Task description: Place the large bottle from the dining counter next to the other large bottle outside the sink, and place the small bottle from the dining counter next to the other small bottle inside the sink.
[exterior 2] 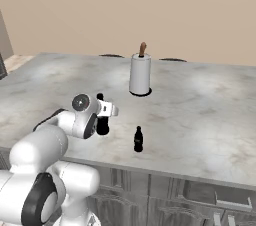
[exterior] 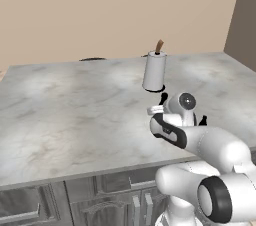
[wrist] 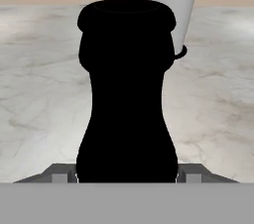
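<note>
Black large bottle (wrist: 127,94) stands upright on the marble counter (exterior: 75,110), in front of the paper towel roll (exterior 2: 140,74); the gripper (exterior 2: 104,112) pinches its body. The small bottle (exterior 2: 138,139) stands just beside it, apart.

Readable text: none
Large bottle (wrist: 126,94): plain black, no label
Small bottle (exterior 2: 138,139): black, faint label around its middle
Paper towel roll (exterior 2: 140,74): blank

A kitchen: marble counter (exterior: 75,115) over grey cabinets (exterior: 100,202) (paper-towel roll (exterior: 154,71) on top).
</note>
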Available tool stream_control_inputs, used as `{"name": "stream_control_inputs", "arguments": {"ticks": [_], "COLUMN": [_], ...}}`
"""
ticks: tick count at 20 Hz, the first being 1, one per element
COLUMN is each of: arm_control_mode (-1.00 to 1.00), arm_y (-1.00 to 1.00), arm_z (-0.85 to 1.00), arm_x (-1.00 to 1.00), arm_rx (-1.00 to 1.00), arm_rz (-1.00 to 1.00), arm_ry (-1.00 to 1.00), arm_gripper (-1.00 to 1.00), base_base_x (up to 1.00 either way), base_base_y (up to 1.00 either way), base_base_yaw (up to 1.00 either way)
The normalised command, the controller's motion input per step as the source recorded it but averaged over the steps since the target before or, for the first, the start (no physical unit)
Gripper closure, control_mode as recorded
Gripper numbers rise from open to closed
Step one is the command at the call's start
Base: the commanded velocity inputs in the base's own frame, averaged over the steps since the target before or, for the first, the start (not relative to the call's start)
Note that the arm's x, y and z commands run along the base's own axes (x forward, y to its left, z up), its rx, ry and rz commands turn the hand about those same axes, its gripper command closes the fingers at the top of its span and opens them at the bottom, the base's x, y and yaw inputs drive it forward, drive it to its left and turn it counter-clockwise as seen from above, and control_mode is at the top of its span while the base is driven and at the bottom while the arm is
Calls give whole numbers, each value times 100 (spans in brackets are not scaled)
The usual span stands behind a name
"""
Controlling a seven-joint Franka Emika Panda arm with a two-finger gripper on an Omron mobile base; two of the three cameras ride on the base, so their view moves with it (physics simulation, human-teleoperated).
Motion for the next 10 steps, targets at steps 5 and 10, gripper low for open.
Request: {"name": "stream_control_inputs", "arguments": {"ticks": [5,10], "arm_control_mode": [-100,-100], "arm_y": [0,0], "arm_z": [1,0], "arm_x": [0,0], "arm_rx": [2,0], "arm_rz": [0,0], "arm_ry": [0,0], "arm_gripper": [100,100], "base_base_x": [0,0], "base_base_y": [0,0], "base_base_yaw": [0,0]}}
